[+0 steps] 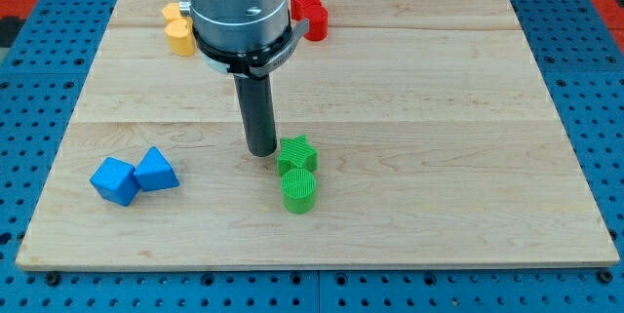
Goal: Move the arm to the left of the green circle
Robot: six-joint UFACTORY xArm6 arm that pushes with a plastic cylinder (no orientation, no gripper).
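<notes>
The arm's straight dark rod stood upright on the pale wooden board [439, 108], its tip [260, 153] resting on the wood with no jaws to spread or close, simply a blunt end for pushing. Just to the tip's right sat the green star-shaped plastic block [297, 154], nearly touching the rod, and below and right of the tip, against the star, stood the green circle [299, 192], a short ribbed cylinder. The tip was thus up and left of the circle rather than level with its left side. The circle looked light, rigid and smooth-based, likely to slide at a nudge on the planed wood; no grasp was called for, and contact with its curved side would probably send it skidding or turning. Well to the tip's lower left lay two blue faceted blocks [135, 176], touching one another. Beyond the rod, two yellow blocks [177, 30] lay toward the view's top left and two red blocks [309, 11] toward the top middle, both pairs partly hidden by the grey arm housing [237, 6].
</notes>
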